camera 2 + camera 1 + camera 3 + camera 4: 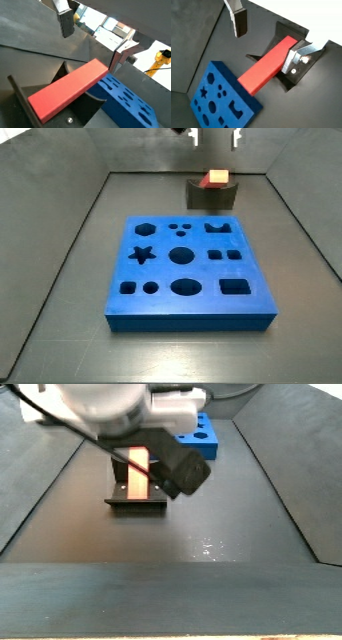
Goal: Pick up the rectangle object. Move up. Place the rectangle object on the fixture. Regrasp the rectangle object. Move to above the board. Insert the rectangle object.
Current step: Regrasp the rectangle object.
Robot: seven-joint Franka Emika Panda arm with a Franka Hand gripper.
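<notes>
The red rectangle object (214, 178) lies in the notch of the dark fixture (211, 198) at the far end of the floor, one square end facing the side view. In both wrist views it runs lengthwise across the fixture (282, 31), its near end reaching toward the blue board (221, 97). My gripper (214, 137) hangs open straight above the block, apart from it. Its fingers (238, 22) stand wide, and the block (268, 65) far below shows between them. In a side view a thin cable crosses the block (138, 470).
The blue board (187, 268) with star, round and square holes lies flat in mid-floor, in front of the fixture. Sloped dark walls (54, 238) close in both sides. A shiny spot (207, 546) marks the floor.
</notes>
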